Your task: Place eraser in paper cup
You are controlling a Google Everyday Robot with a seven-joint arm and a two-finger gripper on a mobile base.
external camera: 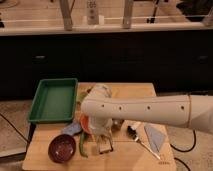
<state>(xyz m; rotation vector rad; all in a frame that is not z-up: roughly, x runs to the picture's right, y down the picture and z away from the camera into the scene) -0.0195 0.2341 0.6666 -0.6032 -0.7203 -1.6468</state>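
Right of the green tray (52,100), a shallow plastic rectangle with a raised rim, the pale wooden tabletop (130,92) carries a cluster of small things. The arm (145,107), a smooth white tube with small dark holes along it, reaches in level from the side far from the tray and bends down at its rounded end. The gripper (104,146) hangs there, below and right of the tray's near corner. Its dark fingers are shut.

The paper cup (118,123), small and round, sits farther right of the tray and is partly covered by the arm's lower edge. A glossy maroon bowl (62,148) lies below the tray. An orange object and a green strip are half hidden beside the gripper. The eraser cannot be picked out.
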